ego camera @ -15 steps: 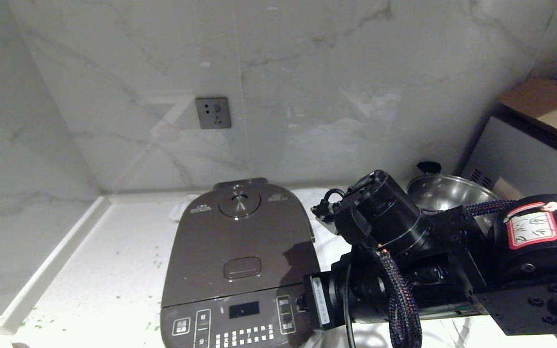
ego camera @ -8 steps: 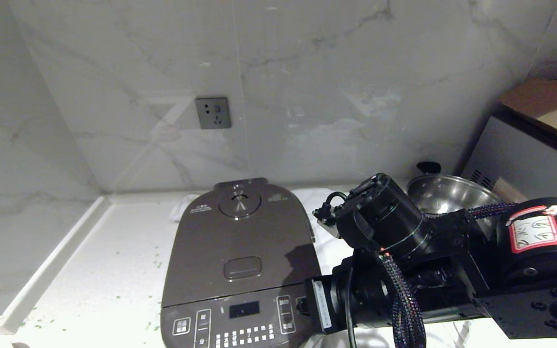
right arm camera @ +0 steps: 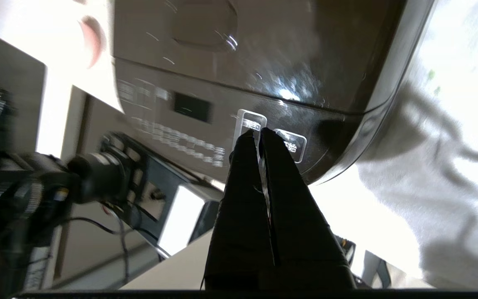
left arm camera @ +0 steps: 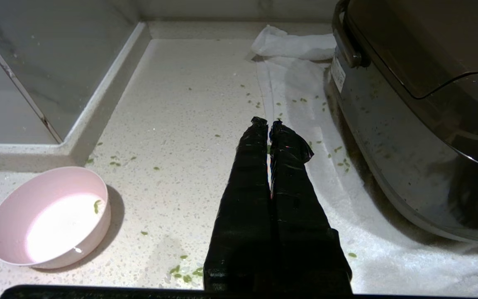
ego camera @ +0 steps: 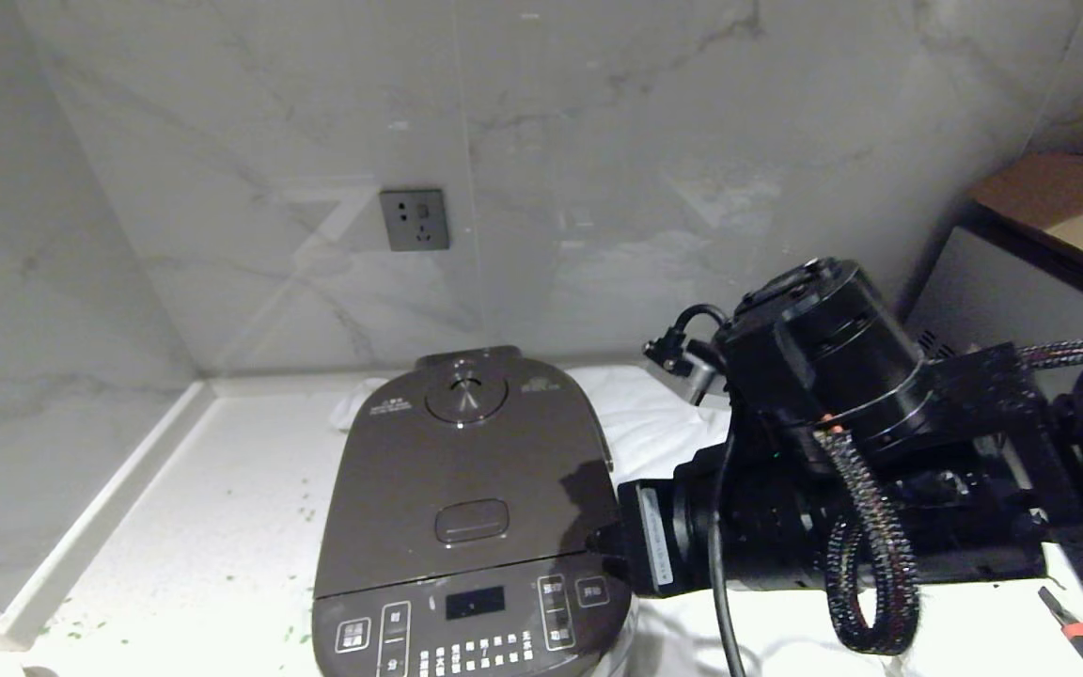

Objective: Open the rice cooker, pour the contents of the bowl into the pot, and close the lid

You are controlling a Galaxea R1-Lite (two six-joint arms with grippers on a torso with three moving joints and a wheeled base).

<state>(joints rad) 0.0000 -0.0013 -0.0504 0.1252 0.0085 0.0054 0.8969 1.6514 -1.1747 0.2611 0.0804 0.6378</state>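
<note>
All three steps look done: the lid [ego camera: 466, 470] lies flat on the rice cooker [ego camera: 471, 527], and the bowl [left arm camera: 50, 216], left of the cooker on the worktop [left arm camera: 189, 91], is nearly empty. Right claw [right arm camera: 259, 132], pinched together, points at the cooker's front buttons; left claw [left arm camera: 269, 123], likewise pinched, sits idle beside the cooker.

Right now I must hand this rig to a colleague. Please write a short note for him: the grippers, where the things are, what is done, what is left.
Left gripper: shut, empty, hanging over the counter beside the rice cooker.
Right gripper: shut, empty, tips at the cooker's front panel buttons.
Lid: down.
Bowl: upright on the counter near the left gripper, nearly empty, one or two green bits inside; more green bits lie scattered on the counter.
Pot: hidden under the lid.
Done: judging by the bowl, probably poured and closed.
Left: confirm, then withdraw the right arm.
</note>
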